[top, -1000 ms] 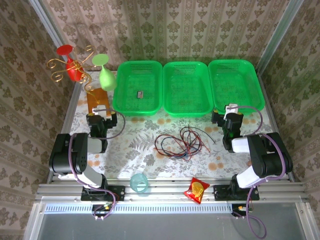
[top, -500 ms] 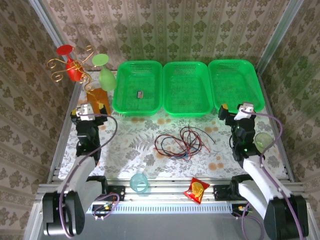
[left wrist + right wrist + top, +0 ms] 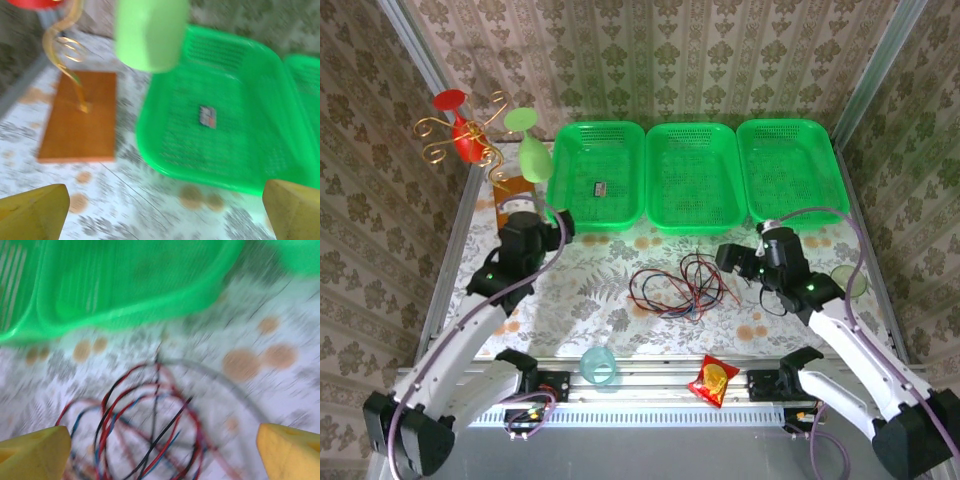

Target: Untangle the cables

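Three green baskets (image 3: 790,170) are lining the far bench (image 3: 570,290) edge; the left basket (image 3: 240,165) is holding a small flat piece (image 3: 208,116). The cables (image 3: 682,285) are lying tangled on open bench before them. The right tool (image 3: 160,452), jaws apart, is hanging beside the cables; the left tool (image 3: 160,212), also apart, is facing the left basket. A teal cup (image 3: 599,365) is sitting at the near edge

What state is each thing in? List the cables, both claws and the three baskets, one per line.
Thin black, red and blue cables: tangled in overlapping loops on the table.
Left claw: open, empty.
Right claw: open, empty, facing the cables.
Left green plastic basket: holds one small dark item.
Middle green plastic basket: empty.
Right green plastic basket: empty.
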`<act>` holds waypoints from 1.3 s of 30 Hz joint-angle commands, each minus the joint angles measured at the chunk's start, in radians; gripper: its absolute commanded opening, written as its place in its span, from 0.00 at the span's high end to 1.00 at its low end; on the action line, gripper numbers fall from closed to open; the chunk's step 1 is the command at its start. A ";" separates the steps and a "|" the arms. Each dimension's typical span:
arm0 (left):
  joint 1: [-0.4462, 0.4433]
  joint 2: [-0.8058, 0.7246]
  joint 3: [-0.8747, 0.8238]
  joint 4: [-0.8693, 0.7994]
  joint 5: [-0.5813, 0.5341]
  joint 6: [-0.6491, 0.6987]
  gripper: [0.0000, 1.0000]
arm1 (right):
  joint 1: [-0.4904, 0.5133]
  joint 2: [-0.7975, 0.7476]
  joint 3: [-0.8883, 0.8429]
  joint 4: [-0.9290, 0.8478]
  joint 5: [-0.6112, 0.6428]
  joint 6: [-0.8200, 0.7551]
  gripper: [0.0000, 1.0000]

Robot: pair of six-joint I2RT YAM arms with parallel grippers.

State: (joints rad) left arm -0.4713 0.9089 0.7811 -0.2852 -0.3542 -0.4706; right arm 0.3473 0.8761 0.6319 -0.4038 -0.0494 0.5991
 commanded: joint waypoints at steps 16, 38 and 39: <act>-0.263 0.286 0.087 0.004 0.161 -0.125 0.01 | 0.048 0.383 0.023 0.222 -0.342 0.194 0.43; -0.310 0.304 0.104 -0.004 0.249 -0.227 0.04 | 0.062 0.194 0.089 0.097 -0.238 0.171 1.00; -0.311 0.306 0.109 -0.004 0.257 -0.224 0.04 | 0.062 0.164 0.094 0.090 -0.228 0.169 1.00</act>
State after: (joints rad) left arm -0.7731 1.2091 0.8467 -0.2611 -0.1333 -0.6827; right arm 0.4049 1.1217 0.6773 -0.2443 -0.3428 0.7853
